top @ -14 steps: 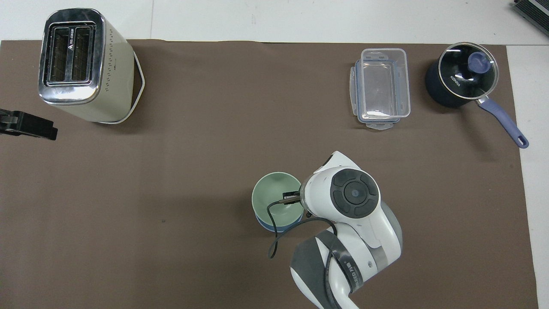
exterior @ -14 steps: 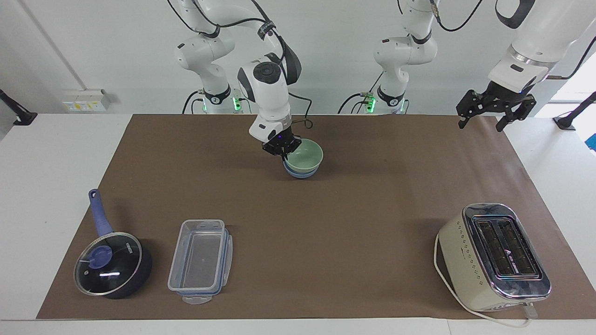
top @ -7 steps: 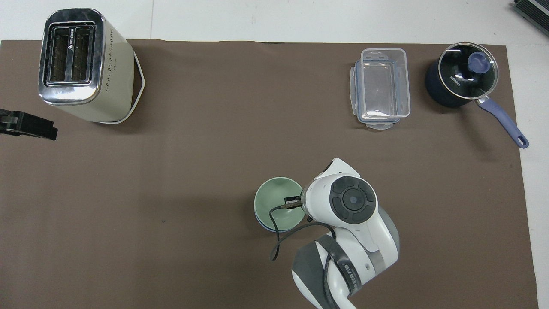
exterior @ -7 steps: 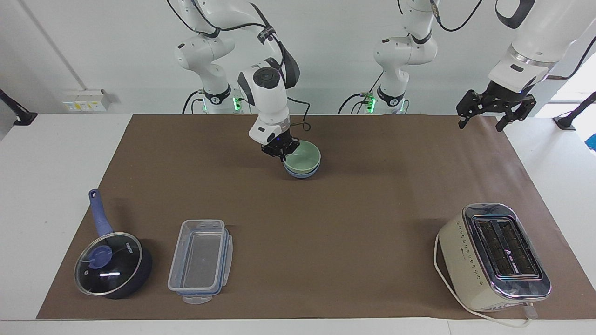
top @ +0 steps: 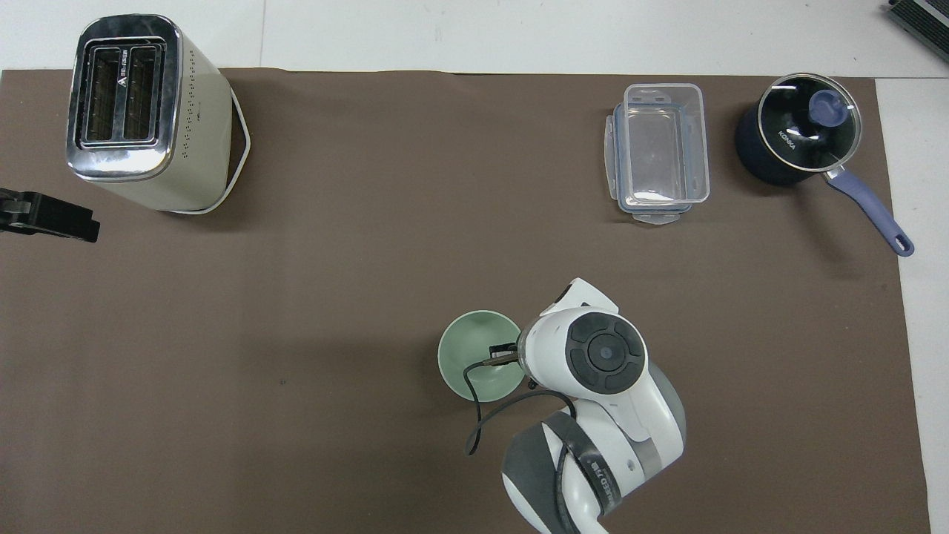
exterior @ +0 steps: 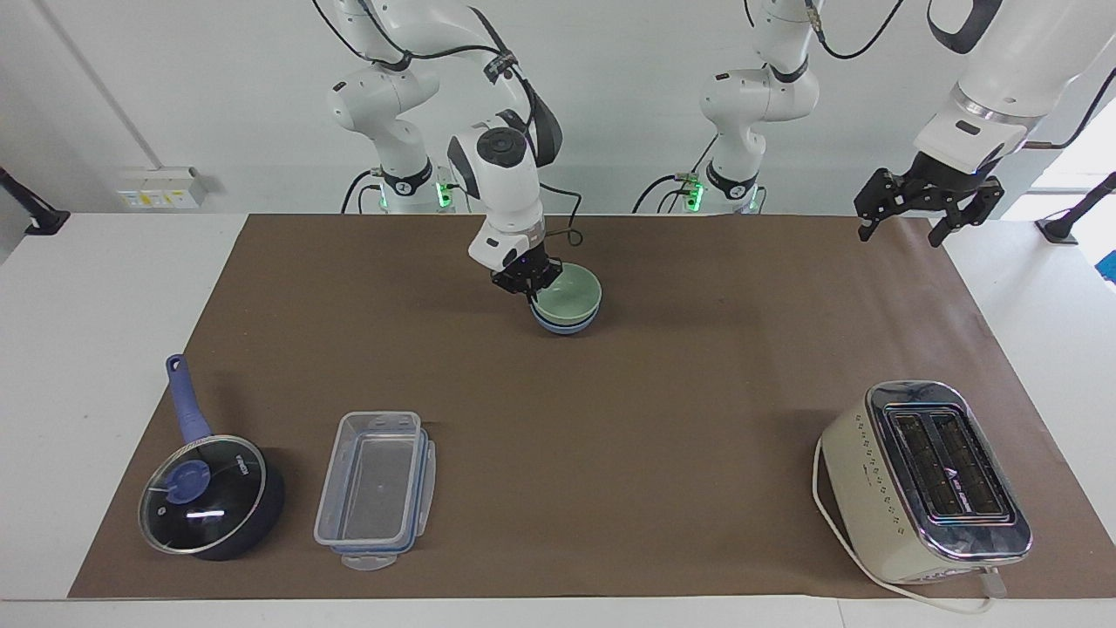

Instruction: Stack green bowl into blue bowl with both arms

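Observation:
The green bowl [exterior: 571, 294] sits nested inside the blue bowl [exterior: 565, 326] on the brown mat, near the robots' end at mid-table. My right gripper [exterior: 531, 286] is shut on the green bowl's rim on the side toward the right arm's end. In the overhead view the green bowl [top: 471, 356] covers the blue bowl, and the right arm hides most of that gripper [top: 504, 348]. My left gripper [exterior: 901, 228] hangs open and empty, high over the mat's corner at the left arm's end; it also shows in the overhead view [top: 46, 215].
A cream toaster [exterior: 924, 480] stands far from the robots at the left arm's end. A clear plastic container [exterior: 377, 488] and a dark-blue lidded saucepan [exterior: 209, 497] sit far from the robots at the right arm's end.
My right gripper lowered the green bowl down into the blue bowl; it now sits level and deeper. The left arm has not moved.

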Tool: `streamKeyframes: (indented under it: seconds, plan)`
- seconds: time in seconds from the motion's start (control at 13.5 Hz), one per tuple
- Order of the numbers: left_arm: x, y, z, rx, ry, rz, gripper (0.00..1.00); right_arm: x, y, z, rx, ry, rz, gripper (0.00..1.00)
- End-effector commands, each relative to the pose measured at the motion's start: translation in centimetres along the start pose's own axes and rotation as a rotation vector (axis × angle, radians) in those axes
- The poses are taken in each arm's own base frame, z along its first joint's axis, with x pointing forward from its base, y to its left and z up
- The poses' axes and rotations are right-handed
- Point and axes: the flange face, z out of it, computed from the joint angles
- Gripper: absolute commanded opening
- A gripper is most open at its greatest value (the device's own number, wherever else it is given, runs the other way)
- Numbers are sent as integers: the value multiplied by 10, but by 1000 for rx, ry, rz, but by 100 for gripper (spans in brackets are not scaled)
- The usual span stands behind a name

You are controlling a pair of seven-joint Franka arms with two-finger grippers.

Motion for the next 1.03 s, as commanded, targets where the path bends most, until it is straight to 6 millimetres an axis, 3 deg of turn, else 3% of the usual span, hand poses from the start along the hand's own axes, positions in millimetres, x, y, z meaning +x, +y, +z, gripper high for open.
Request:
streamKeyframes:
  seconds: [0.0, 0.3, 0.37, 0.44, 0.52, 0.59, 0.96]
  plan:
    - [-7, 3, -1, 15, -3, 5, 100, -5, 2, 0, 21, 8, 27, 0]
    - [-7, 3, -1, 15, -3, 10, 100, -2, 0, -3, 22, 15, 25, 18]
    - [-7, 3, -2, 15, -1, 7, 100, 2, -3, -7, 26, 24, 26, 30]
    - [-7, 3, -2, 15, -1, 5, 100, 7, -6, -12, 30, 33, 21, 54]
    - [-7, 2, -2, 15, -3, -3, 100, 14, -5, -22, 36, 44, 24, 91]
    - [-7, 3, -2, 15, -4, 0, 100, 19, -3, -32, 44, 59, 33, 100]
    - [-9, -10, -2, 15, -6, -19, 100, 68, 66, -113, 30, 63, 143, 100]
